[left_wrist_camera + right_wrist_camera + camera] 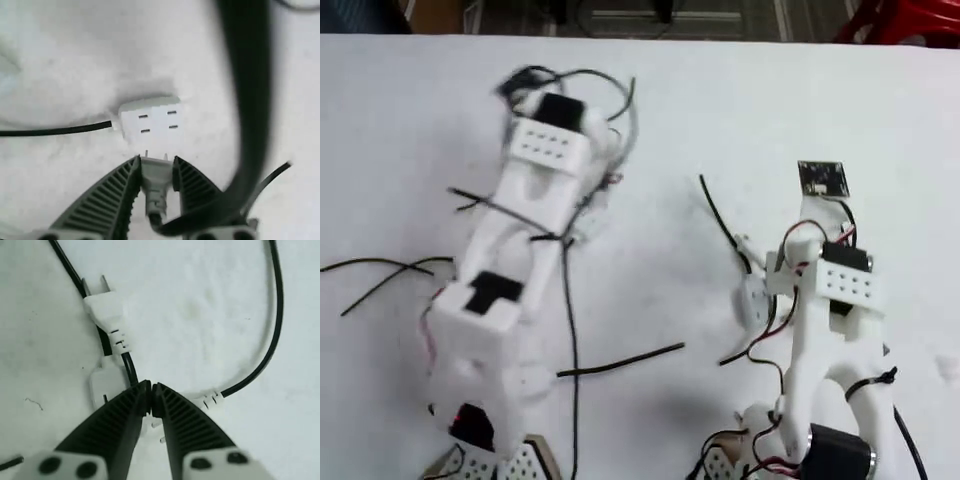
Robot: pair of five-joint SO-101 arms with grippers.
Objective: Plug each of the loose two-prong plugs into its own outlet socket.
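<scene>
The left gripper (155, 162) is pinched on a white two-prong plug (152, 176), which is held by its body between the ribbed fingers (117, 192). The prongs are pointed away from the gripper at a white outlet block (152, 117) lying just ahead of them, close but not touching. Four slots are seen on the block's upper face. A thin black lead (55, 131) runs out from its side, and a thick black cord (245, 100) crosses close to the camera.

The right gripper (151, 150)'s fingertips are pressed together, and nothing is seen between them. Just ahead of it a loose plug (106, 307) lies on the white table (200, 300), prongs pointing away. A second plug (206, 401) is partly covered by one finger. A white rounded piece (100, 382) lies beside the tips; what it is cannot be told.
</scene>
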